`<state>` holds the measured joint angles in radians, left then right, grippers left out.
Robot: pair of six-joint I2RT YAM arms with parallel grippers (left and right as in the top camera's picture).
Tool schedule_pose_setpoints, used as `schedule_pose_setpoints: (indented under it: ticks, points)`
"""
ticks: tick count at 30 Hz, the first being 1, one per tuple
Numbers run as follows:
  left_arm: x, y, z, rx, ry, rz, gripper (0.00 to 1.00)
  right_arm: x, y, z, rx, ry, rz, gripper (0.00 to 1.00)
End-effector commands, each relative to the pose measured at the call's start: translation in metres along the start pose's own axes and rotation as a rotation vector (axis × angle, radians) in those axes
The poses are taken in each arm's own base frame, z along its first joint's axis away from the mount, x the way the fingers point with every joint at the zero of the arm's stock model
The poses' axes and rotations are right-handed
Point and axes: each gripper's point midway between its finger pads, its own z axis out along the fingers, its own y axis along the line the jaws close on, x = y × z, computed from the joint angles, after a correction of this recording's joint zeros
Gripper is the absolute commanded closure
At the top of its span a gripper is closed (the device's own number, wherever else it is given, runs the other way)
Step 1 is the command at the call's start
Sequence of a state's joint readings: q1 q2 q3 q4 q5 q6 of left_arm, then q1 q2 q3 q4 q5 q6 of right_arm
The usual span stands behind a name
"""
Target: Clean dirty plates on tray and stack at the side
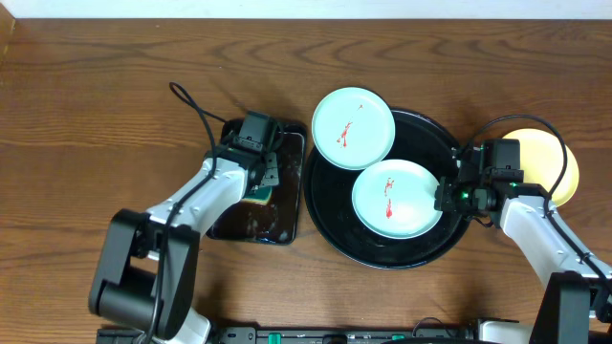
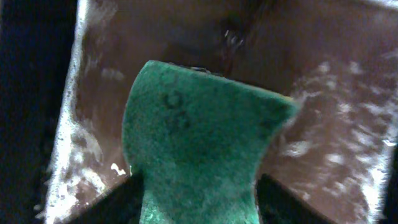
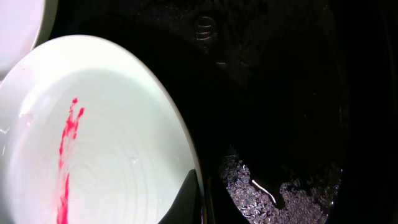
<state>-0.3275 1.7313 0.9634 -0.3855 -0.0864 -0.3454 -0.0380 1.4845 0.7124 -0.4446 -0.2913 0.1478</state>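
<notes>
A large round black tray (image 1: 330,215) holds a pale blue-white plate (image 1: 397,201) with a red smear. A second smeared blue-white plate (image 1: 352,127) rests on the tray's upper left rim. A pale yellow plate (image 1: 559,162) lies on the table to the right of the tray, partly hidden by my right arm. My right gripper (image 1: 446,197) is shut on the right rim of the plate in the tray; in the right wrist view the fingers (image 3: 202,193) pinch that plate's (image 3: 93,143) edge. My left gripper (image 1: 260,180) is closing on a green sponge (image 2: 199,137).
A smaller rectangular black tray (image 1: 282,220), wet and glossy, lies left of the round tray, under my left gripper; it also shows in the left wrist view (image 2: 323,93). The round tray's floor (image 3: 280,93) is wet near my right fingers. A wooden table (image 1: 86,115) surrounds everything.
</notes>
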Motion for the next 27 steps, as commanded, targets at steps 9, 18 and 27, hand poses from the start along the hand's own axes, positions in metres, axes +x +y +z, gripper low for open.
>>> schedule_pose_setpoints:
  ticks: [9,18,27]
  points:
    - [0.008,0.006,0.010,-0.036,0.036,0.005,0.93,0.000,0.002,0.002,-0.002,0.003,0.001,0.99]
    - [-0.009,-0.013,-0.040,0.114,-0.046,-0.010,0.93,-0.003,-0.012,0.001,0.080,-0.010,0.008,0.99]
    - [-0.026,-0.012,-0.106,0.184,-0.195,-0.021,0.93,-0.007,-0.032,-0.002,0.196,-0.033,0.003,0.99]
